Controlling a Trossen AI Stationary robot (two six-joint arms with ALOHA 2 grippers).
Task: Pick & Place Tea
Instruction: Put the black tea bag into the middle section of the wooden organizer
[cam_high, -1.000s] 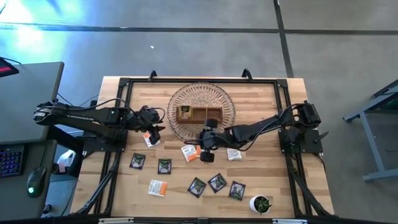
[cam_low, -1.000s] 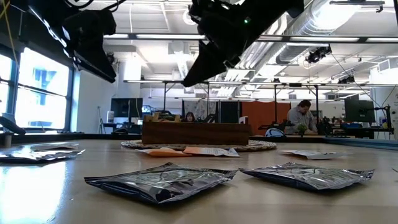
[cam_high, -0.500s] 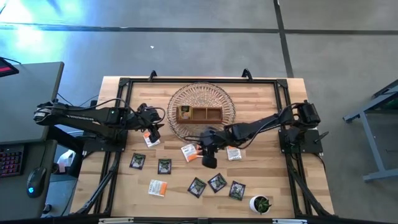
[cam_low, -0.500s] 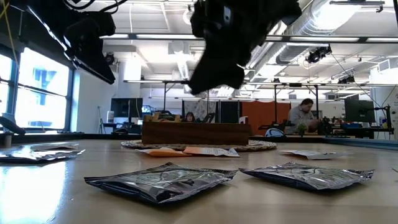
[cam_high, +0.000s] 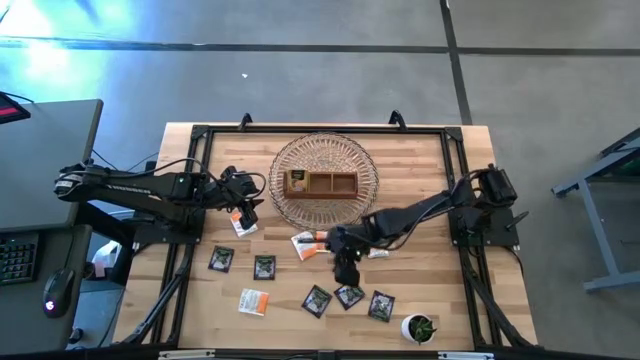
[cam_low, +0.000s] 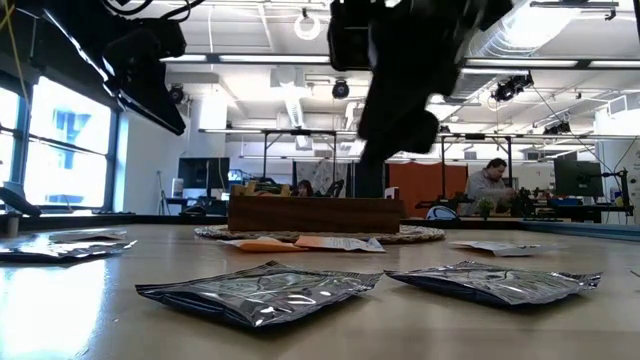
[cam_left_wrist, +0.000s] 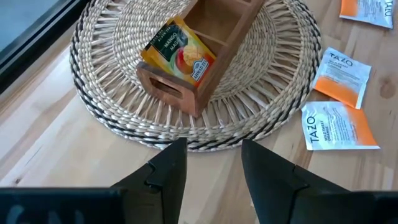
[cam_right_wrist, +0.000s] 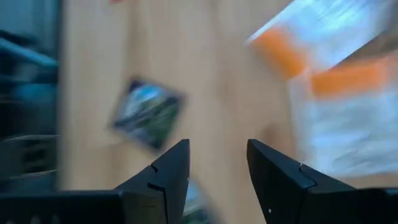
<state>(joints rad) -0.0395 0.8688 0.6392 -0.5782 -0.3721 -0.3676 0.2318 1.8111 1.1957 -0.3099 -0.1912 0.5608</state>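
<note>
Tea sachets lie scattered across the lower middle of the high view, black ones in front, white-and-orange ones nearer the woven mat. One yellow-red sachet stands in the left compartment of the wooden tray. My right gripper hovers above the black sachets at lower centre, fingers spread, holding nothing. My left gripper waits left of the mat, fingers spread too.
</note>
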